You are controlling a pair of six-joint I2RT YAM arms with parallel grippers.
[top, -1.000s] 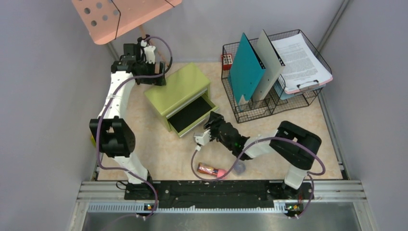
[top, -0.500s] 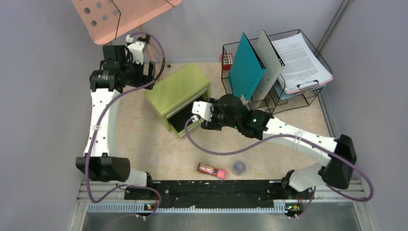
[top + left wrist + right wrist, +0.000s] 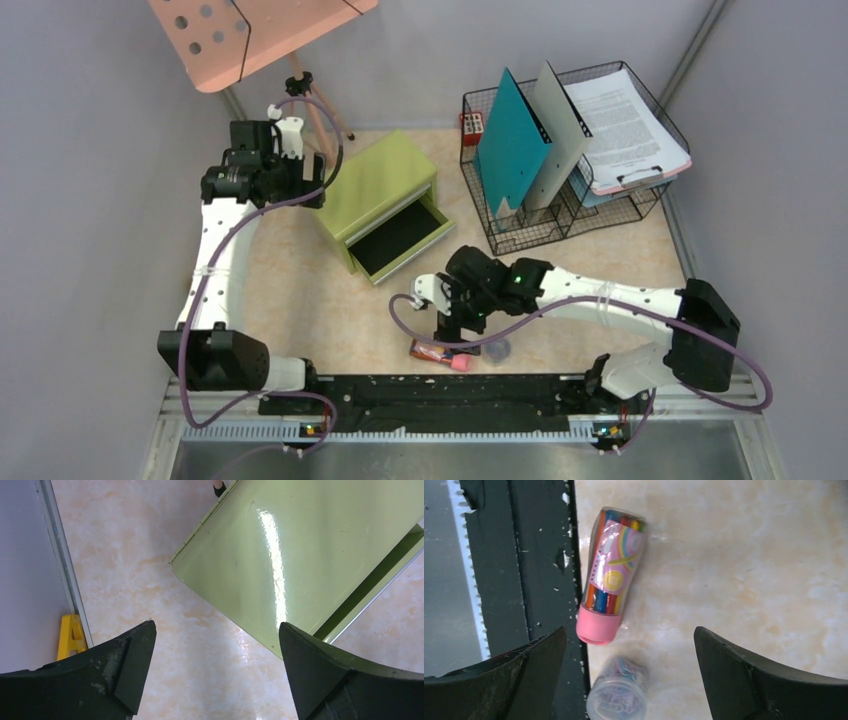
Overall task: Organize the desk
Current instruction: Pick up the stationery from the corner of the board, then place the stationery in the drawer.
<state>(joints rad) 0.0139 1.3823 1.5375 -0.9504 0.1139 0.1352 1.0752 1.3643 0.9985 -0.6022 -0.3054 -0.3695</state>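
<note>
1. Desk (image 3: pixel 300 290): the beige marbled top is seen spanning the whole floor of the cell, closed in by grey walls at the left, back and right and by a black rail (image 3: pixel 430 390) along the near edge. The widest bare stretch is found in the middle and at the near left.
2. Rack (image 3: pixel 535 232): a wire rack is set in the far right corner, loaded with upright folders and a stack of papers; bare desk is left in front of it.
3. Box (image 3: pixel 375 180): a green box is placed at an angle at far centre, its drawer (image 3: pixel 400 238) pulled out toward the middle.
4. Left gripper (image 3: pixel 216 630): it is held over the bare strip between the left wall and the box's back corner, fingers spread wide and gripping nothing.
5. Right gripper (image 3: pixel 630 630): it is held above the near edge, fingers released and wide apart, nothing clasped between them.
6. Tube (image 3: pixel 611 575): a pink-capped tube of crayons is laid flat, pressed against the rail's edge.
7. Jar (image 3: pixel 616 697): a small clear jar is stood just beside the tube's cap, close to the rail.
</note>
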